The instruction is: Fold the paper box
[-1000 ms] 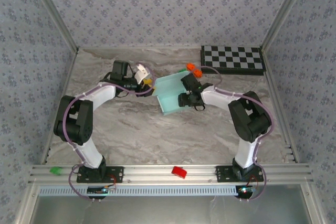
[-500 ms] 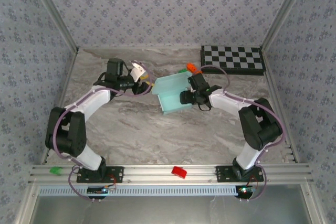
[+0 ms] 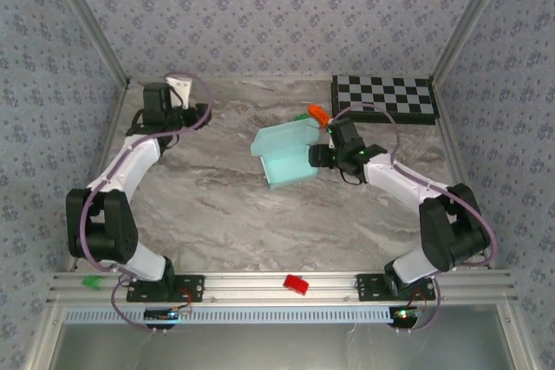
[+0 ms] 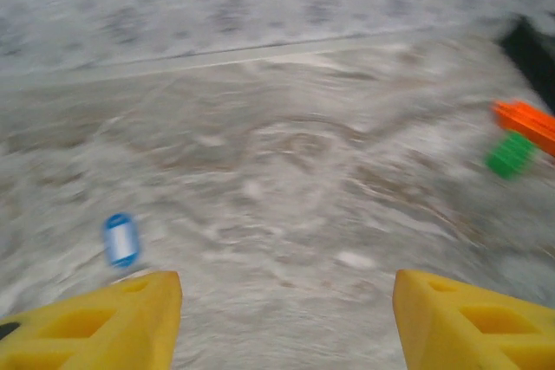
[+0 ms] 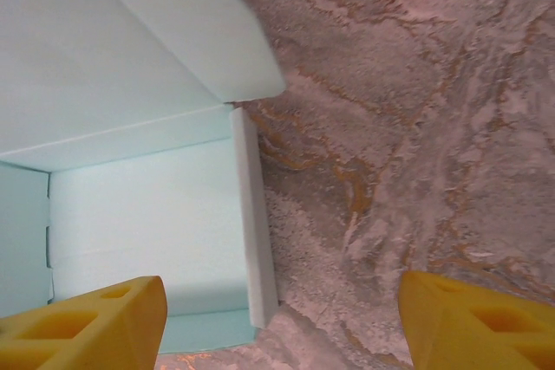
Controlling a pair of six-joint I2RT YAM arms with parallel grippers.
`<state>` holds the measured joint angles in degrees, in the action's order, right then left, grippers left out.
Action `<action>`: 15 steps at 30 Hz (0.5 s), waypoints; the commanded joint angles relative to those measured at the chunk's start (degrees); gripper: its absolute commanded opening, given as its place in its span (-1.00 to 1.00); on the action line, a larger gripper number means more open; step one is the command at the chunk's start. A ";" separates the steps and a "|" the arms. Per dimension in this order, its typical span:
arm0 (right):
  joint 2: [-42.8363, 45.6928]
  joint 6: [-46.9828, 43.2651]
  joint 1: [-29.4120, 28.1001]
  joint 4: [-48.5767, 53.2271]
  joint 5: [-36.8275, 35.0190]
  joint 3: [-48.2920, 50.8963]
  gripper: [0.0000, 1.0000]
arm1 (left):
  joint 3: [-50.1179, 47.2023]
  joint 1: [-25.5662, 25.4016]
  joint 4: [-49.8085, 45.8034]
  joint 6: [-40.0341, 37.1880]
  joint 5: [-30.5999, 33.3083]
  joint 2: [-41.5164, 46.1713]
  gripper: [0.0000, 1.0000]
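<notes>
Right gripper point(image 3: 317, 159), spread wide and empty, hangs over one side wall of the half-formed pale aqua thin cardboard paper box point(image 3: 290, 167) at mid-table, and is drawing up and away from that wall.

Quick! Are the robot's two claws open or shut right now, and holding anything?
Left claw: open, holding nothing.
Right claw: open, holding nothing, over one side wall of the pale aqua thin cardboard paper box.

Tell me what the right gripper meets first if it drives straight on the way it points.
Probably the paper box: its side wall stands just ahead of the open right gripper, with bare table beside it. Depth is unclear.
</notes>
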<state>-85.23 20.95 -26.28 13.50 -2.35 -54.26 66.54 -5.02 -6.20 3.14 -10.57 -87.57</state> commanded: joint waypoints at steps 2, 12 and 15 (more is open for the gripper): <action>2.40 -0.94 1.38 1.36 -1.22 1.88 0.45 | 6.25 3.59 -10.29 10.51 10.05 -5.01 0.30; 3.34 -1.11 2.35 1.17 -1.43 3.12 0.44 | 21.77 9.92 -22.75 12.78 1.41 -23.43 0.12; 4.09 -0.92 2.37 1.17 -1.77 3.50 0.44 | 25.42 10.40 -23.93 12.09 0.28 -27.65 0.06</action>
<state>-83.29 20.53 -24.23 13.72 -2.76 -51.44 87.90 5.19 -25.45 14.68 -7.55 -113.21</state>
